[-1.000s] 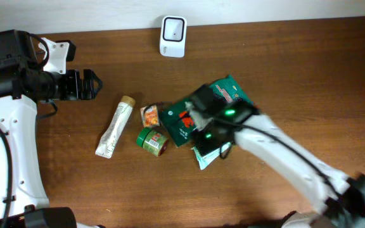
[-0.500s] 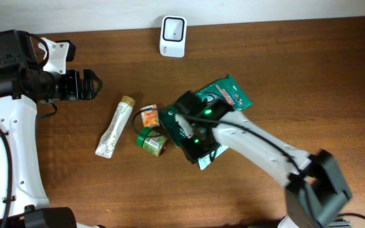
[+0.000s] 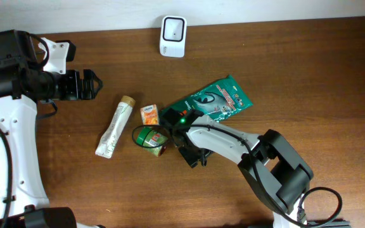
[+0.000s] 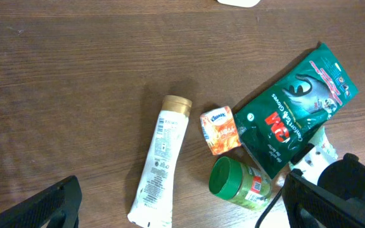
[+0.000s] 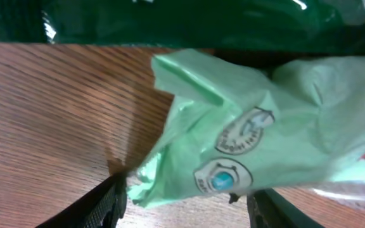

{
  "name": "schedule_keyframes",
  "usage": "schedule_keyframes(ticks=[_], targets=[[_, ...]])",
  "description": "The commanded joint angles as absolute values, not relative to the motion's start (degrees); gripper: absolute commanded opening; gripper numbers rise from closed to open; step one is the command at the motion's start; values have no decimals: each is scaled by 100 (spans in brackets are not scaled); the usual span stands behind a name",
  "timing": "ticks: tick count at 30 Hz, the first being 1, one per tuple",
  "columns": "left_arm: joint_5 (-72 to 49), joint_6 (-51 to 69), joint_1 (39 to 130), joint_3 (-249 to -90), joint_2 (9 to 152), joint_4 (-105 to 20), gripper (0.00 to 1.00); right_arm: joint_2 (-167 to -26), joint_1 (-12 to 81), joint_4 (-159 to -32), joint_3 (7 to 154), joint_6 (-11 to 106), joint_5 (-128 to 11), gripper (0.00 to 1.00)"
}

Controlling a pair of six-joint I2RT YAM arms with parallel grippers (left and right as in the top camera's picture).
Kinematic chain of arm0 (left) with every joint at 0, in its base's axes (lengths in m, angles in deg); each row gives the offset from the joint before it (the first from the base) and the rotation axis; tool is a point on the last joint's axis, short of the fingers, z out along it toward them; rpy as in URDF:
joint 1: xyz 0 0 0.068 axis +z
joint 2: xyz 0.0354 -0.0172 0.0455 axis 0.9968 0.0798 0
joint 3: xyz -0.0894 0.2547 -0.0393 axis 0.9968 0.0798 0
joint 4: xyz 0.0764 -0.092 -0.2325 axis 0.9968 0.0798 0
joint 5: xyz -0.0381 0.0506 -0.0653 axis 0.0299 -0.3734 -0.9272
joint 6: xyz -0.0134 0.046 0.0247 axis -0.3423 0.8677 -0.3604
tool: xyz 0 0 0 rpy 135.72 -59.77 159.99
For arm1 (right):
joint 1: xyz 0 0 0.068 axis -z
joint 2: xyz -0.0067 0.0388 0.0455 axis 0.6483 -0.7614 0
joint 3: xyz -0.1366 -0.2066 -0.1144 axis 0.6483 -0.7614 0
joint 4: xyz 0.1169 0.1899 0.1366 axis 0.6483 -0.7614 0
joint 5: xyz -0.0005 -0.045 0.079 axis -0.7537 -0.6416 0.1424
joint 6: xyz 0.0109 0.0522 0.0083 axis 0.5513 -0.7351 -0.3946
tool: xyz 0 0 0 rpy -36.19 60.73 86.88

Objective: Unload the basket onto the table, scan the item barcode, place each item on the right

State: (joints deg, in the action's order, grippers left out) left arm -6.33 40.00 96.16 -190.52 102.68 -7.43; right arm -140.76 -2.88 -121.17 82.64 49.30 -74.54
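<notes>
Right wrist view: the packet (image 5: 246, 126) is seen on the table (image 5: 43, 114), partly under the pouch (image 5: 170, 19), before the parted, empty right claw (image 5: 185, 195), and should be pinched by its free edge.

The worktop (image 3: 309, 76) is brown wood with visible grain and a soft sheen. The dark green pouch (image 3: 214, 101) is glossy plastic film; the pale green packet (image 5: 246, 139) is thin, crinkled film. The tube (image 3: 115, 128) looks smooth white plastic, its cap (image 3: 127, 99) metallic gold.

A dark brown wooden table (image 3: 309, 69) meets a pale wall (image 3: 265, 7) behind.
</notes>
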Motion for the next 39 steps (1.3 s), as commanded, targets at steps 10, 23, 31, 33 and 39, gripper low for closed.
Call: schedule_keyframes(ticks=[10, 23, 31, 33, 39], targets=[[-694, 4094, 9647, -19146, 10177, -745, 99, -13593, -303, -11712, 8603, 4593, -7646, 63], [-696, 4094, 9647, -19144, 10177, -745, 99, -13761, 311, -11013, 7429, 5166, -7235, 53], [-694, 4094, 9647, -19144, 10177, -745, 99, -13593, 294, -11096, 7525, 5507, -7063, 49], [-696, 4094, 9647, -19144, 10177, -745, 99, -13348, 291, -11301, 7726, 5551, -7130, 52], [-694, 4094, 9647, -19144, 10177, -745, 99, -13053, 294, -10917, 7849, 5682, -7170, 60]])
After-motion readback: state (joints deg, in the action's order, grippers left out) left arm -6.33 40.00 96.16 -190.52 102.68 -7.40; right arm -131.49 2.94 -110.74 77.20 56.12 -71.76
